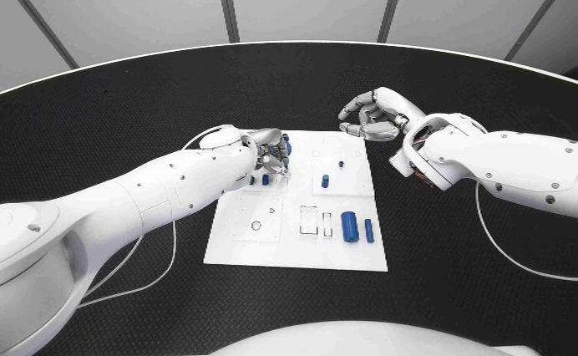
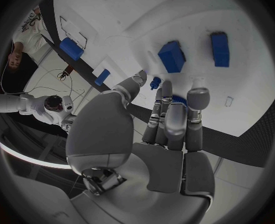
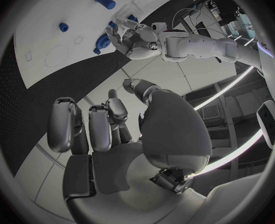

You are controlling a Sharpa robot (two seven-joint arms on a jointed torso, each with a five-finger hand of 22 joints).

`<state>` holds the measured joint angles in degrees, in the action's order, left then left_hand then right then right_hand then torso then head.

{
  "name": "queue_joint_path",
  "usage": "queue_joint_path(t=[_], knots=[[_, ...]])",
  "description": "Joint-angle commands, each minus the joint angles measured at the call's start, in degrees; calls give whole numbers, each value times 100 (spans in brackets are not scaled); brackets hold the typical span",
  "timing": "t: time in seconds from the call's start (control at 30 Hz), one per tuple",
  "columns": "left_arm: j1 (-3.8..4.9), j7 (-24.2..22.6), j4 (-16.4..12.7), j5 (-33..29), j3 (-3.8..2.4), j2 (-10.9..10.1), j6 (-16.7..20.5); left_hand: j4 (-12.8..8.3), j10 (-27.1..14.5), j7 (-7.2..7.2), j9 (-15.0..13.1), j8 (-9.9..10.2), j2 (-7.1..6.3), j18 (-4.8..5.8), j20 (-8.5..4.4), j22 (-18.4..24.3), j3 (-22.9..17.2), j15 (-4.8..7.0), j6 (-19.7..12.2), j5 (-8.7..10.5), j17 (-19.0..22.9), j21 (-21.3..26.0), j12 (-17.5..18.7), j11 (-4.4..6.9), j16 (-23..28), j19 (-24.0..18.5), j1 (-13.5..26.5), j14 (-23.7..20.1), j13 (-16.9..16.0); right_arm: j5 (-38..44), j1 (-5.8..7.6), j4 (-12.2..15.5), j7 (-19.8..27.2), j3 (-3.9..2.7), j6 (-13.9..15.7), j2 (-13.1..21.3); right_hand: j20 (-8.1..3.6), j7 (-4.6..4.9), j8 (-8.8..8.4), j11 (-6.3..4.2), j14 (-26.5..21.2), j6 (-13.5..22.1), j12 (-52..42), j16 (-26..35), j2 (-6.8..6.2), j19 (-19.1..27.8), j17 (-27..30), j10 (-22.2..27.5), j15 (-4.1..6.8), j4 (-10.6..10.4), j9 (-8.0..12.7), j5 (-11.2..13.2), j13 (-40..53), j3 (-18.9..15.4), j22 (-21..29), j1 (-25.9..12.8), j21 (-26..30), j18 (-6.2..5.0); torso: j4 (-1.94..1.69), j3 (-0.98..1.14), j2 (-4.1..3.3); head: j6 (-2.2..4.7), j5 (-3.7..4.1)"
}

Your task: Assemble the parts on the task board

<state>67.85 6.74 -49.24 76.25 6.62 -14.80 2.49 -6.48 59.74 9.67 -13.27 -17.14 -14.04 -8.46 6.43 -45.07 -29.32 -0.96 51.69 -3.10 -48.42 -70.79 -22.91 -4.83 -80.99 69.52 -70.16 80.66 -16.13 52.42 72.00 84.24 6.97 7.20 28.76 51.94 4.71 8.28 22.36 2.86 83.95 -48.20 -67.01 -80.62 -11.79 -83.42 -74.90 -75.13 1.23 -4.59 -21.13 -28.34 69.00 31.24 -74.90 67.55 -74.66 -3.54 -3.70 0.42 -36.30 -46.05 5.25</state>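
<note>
No writing is readable on the task board (image 1: pixel 241 243); the left hand (image 1: pixel 269 154) is closing around a blue part (image 1: pixel 286 149), the right hand (image 1: pixel 376 115) curls empty.

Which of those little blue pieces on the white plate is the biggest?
The fat blue cylinder lying near the task board's front edge. A slimmer blue piece lies beside it; the others are smaller.

The white task board (image 1: pixel 362 251) lies flat at the table's centre. A blue cylinder (image 1: pixel 349 226) and a slimmer blue bar (image 1: pixel 368 230) are laid side by side toward 4 o'clock; a small blue block (image 1: pixel 325 180) is set near the middle.
</note>
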Motion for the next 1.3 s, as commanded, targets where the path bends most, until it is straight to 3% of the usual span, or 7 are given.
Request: queue_joint_path(t=[0.03,0.1,0.33,0.5,1.07,1.3], knots=[[0,-1,2,0,0,7,5,35,-124,-10,4,3,44,24,-4,-2,17,-33,26,9,3,26,209,-101,-20,21,-9,-3,845,0,0,3,-1,0,0,1,-42,-28,39,-4,278,-26,-12,15,14,-2,-216,-40,32,-10,8,-16,-5,36,-174,-33,35,-31,-1,-2,-4,5,1],[0,-4,7,0,0,14,5,40,-120,-16,2,1,64,26,-6,-16,22,-30,28,8,6,19,204,-97,-20,30,-27,-3,841,0,0,4,-2,0,0,1,-42,-28,39,-4,278,-26,-12,15,14,-2,-216,-40,32,-10,8,-16,-5,36,-174,-33,35,-31,4,0,-5,6,-2],[0,-7,31,0,0,37,-3,22,-44,-76,-39,-63,438,41,-43,-95,-233,15,180,8,115,-25,195,-47,-3,88,-353,3,835,0,0,10,-5,0,1,4,-42,-28,39,-4,278,-26,-12,15,14,-2,-216,-40,32,-10,8,-16,-5,36,-174,-33,35,-31,1,2,-1,2,4],[0,1,47,1,0,47,-40,-17,34,-95,-57,-91,573,46,-66,-124,-437,39,267,7,111,-48,197,-21,-5,105,-479,16,839,0,0,14,-7,0,2,7,-42,-28,39,-4,278,-26,-12,15,14,-2,-216,-40,32,-10,8,-16,-5,36,-174,-33,35,-31,2,4,2,-1,6],[-1,1,108,2,0,104,-69,-42,147,-118,-83,-121,648,54,-87,-175,-605,65,364,8,163,-85,198,12,4,127,-513,16,839,0,1,21,-13,-1,1,14,-42,-28,39,-4,278,-26,-12,15,14,-2,-216,-40,32,-10,8,-16,-5,36,-174,-33,35,-31,3,5,4,-5,18],[-1,-5,118,1,0,108,-84,-56,151,-103,-83,-90,496,51,-89,-138,-567,56,333,11,115,-73,240,-5,-6,105,-410,28,853,0,1,20,-15,-1,1,17,-42,-28,39,-4,278,-26,-12,15,14,-2,-216,-40,32,-10,8,-16,-5,36,-174,-33,35,-31,-6,2,5,-1,20]])
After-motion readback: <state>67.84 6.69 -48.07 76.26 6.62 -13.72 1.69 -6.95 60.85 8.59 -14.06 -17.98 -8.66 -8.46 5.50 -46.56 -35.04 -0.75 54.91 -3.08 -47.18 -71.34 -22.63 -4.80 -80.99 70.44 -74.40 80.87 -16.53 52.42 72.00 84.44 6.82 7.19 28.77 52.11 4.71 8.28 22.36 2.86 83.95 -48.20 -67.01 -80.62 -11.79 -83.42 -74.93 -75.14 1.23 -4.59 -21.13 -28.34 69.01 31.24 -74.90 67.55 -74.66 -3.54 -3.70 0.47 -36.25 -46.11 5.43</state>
